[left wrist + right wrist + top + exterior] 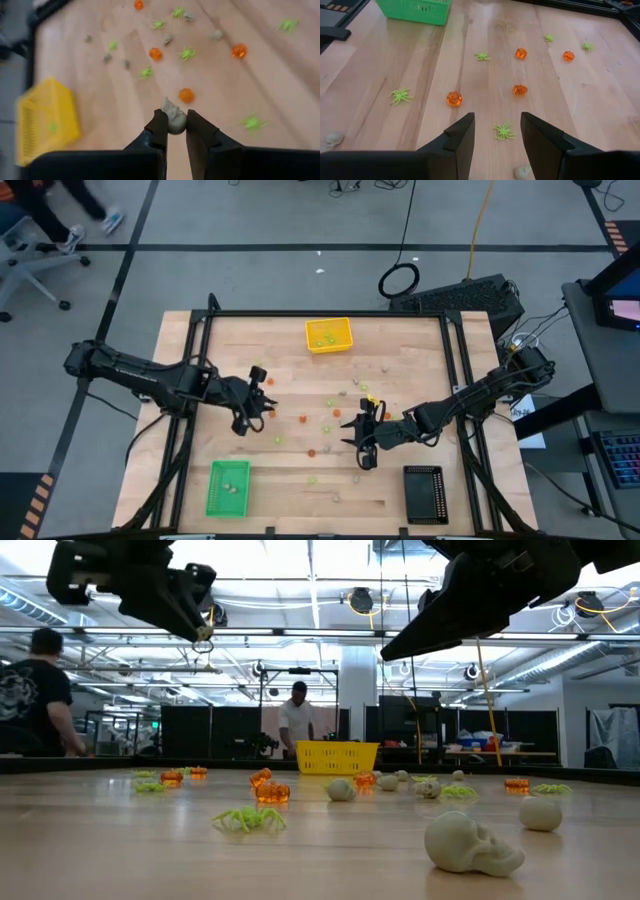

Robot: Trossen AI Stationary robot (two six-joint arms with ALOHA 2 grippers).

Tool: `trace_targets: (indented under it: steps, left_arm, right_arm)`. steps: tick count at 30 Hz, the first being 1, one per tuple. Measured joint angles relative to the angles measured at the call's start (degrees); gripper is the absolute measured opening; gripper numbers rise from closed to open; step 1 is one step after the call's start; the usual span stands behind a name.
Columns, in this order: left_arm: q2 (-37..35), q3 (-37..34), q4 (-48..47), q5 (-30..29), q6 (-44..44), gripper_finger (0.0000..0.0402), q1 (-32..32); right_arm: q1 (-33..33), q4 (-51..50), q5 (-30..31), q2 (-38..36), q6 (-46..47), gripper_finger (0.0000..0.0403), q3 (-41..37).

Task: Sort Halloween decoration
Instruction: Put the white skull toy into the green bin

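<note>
The decorations are tiny orange pumpkins point(454, 98), light green spiders point(400, 95) and pale beige-grey skulls point(470, 843), scattered on the wooden table. My left gripper point(175, 125) hangs above the table's left-middle point(255, 408) and is shut on one pale skull point(174, 116). My right gripper point(497, 132) is open over the table's right-middle point(362, 442). It hovers above a green spider point(504, 131) that lies on the wood between its fingers, and it touches nothing. My left gripper pinches the pale skull point(173, 119) between its two fingertips. The fingers slant down from the table's left side. The skull is lifted clear of the table, seen in the low view at the fingertips point(203, 636).
A yellow tray point(328, 335) sits at the far edge, a green tray point(228, 487) near left and a black tray point(424, 494) near right. Loose pieces litter the middle of the table. People stand in the room beyond point(296, 718).
</note>
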Motion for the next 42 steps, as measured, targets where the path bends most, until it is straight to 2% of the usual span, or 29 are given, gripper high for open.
trace_targets:
  steps: [4, 7, 11, 13, 17, 24, 30, 36, 42]
  left_arm:
    - [0.0, 0.0, 0.1, -3.9, 8.4, 0.0034, -1.6]
    - [0.0, 0.0, 0.1, -4.5, 14.9, 0.0034, -2.5]
    - [0.0, 0.0, 0.3, -4.8, 15.5, 0.0034, -2.9]
    - [0.0, 0.0, 0.3, -4.9, 12.8, 0.0034, -3.0]
    - [0.0, 0.0, 0.3, -4.9, 3.2, 0.0034, -3.0]
    - [0.0, 0.0, -0.9, -4.3, -25.9, 0.0034, -4.4]
    - [0.0, 0.1, -2.8, 4.2, -45.0, 0.0034, -8.3]
    - [-0.1, 0.1, -6.0, 5.8, -55.7, 0.0034, -16.7]
    - [1.0, 0.1, -6.4, 1.7, -63.7, 0.0034, -27.1]
  right_arm:
    - [0.0, 0.0, 0.0, 0.0, 0.1, 0.0146, 0.0]
    - [0.0, 0.0, 0.0, 0.0, 0.1, 0.0146, 0.0]
    - [0.0, 0.0, 0.0, 0.0, 0.1, 0.0146, 0.0]
    - [0.0, 0.0, 0.0, 0.0, 0.1, 0.0146, 0.0]
    - [0.0, 0.0, 0.0, 0.0, 0.1, 0.0146, 0.0]
    - [0.0, 0.0, 0.0, 0.0, 1.8, 0.0146, 0.0]
    - [0.0, 0.2, 0.0, 0.0, 2.6, 0.0146, 0.0]
    - [0.0, 0.4, 0.0, 0.0, 4.6, 0.0146, 0.0]
    - [0.0, 0.4, 0.0, 0.0, 7.1, 0.0146, 0.0]
